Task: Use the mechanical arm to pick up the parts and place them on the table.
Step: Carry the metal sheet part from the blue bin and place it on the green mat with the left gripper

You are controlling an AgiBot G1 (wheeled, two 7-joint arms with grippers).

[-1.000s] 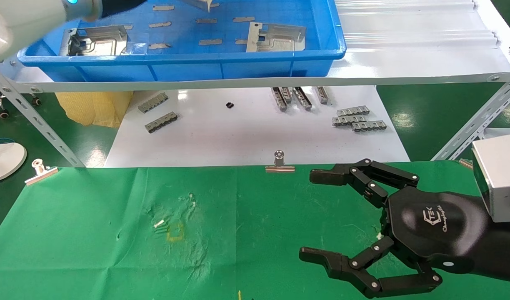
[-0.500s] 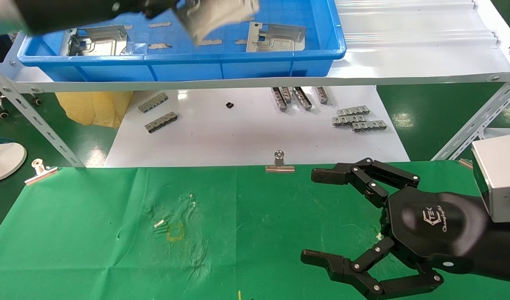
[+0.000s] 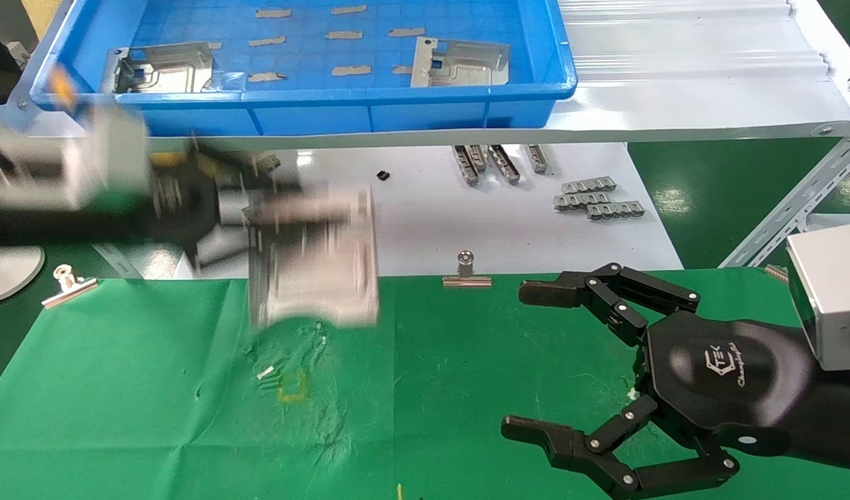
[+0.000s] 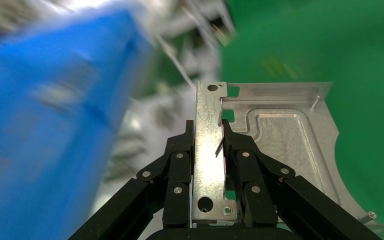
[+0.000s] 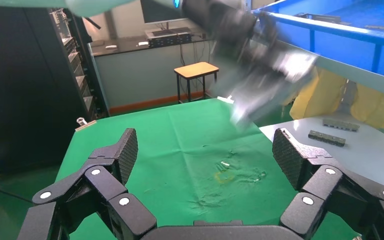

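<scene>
Your left gripper (image 4: 207, 145) pinches one part (image 4: 270, 145) by its bent flange, so the plate hangs free above the far-left edge of the table (image 3: 154, 417) for setting down, while your right gripper (image 3: 536, 361) waits spread wide on the right.

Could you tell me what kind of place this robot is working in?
Probably a factory-style parts-handling station: stamped metal parts lie in a blue bin on a white metal shelf, above a table covered in green cloth.
</scene>
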